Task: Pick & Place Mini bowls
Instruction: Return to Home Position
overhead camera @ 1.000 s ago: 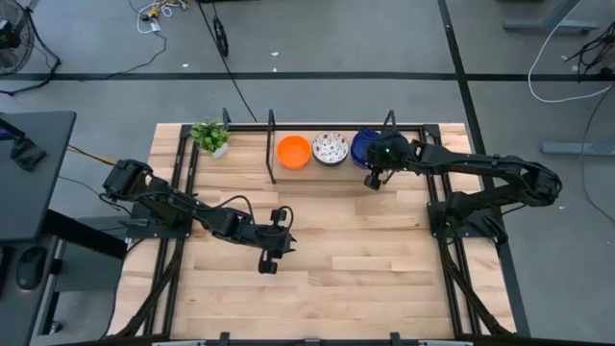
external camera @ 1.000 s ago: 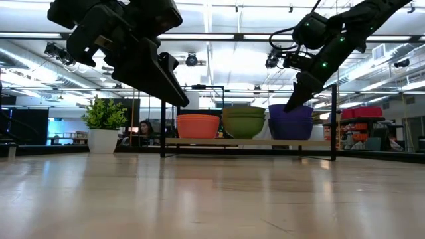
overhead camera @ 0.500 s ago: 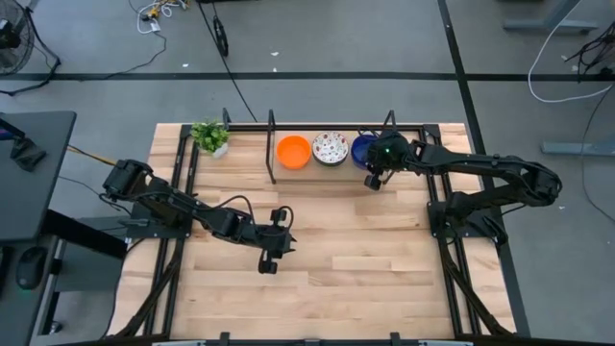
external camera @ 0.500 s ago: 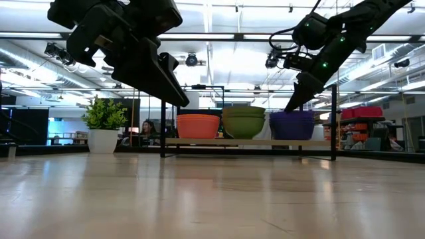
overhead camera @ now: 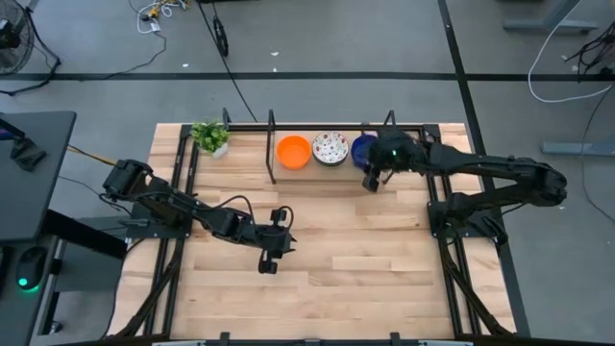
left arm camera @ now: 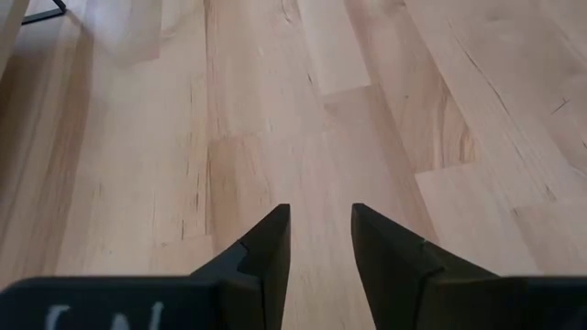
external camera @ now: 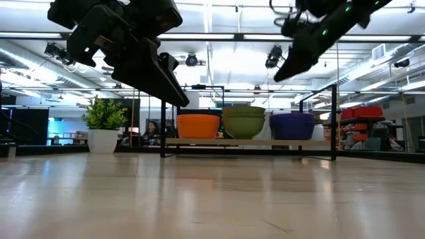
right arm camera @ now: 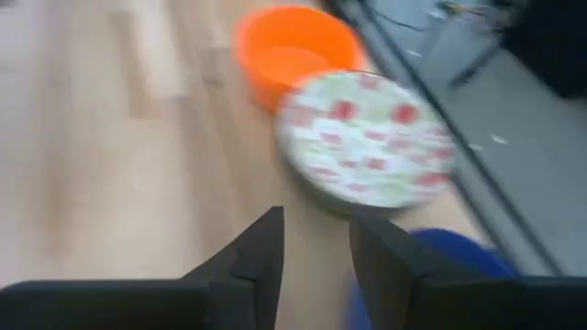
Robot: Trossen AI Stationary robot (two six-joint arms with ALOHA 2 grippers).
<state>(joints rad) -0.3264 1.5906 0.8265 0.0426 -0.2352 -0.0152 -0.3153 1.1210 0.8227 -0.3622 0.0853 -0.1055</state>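
Three mini bowls stand on their bases in a row at the table's far edge: an orange one (overhead camera: 293, 151) (right arm camera: 293, 46), a white one with red flecks (overhead camera: 330, 148) (right arm camera: 367, 137) and a blue one (overhead camera: 361, 146) (external camera: 292, 126). My right gripper (overhead camera: 372, 181) (right arm camera: 316, 247) hangs open above the blue bowl's near side, well clear of its rim, with nothing between its fingers. My left gripper (overhead camera: 267, 261) (left arm camera: 316, 238) waits open over bare wood near the table's middle.
A small potted green plant (overhead camera: 209, 136) stands at the far left corner. A black metal frame (overhead camera: 272, 144) with upright posts runs along the far edge around the bowls. Bare wood (overhead camera: 365, 250) spreads between the two arms and toward the near edge.
My right gripper has let go of the blue bowl's rim and risen well clear of it. The blue bowl, held a little higher a second ago, has sunk onto the shelf beside the white bowl.
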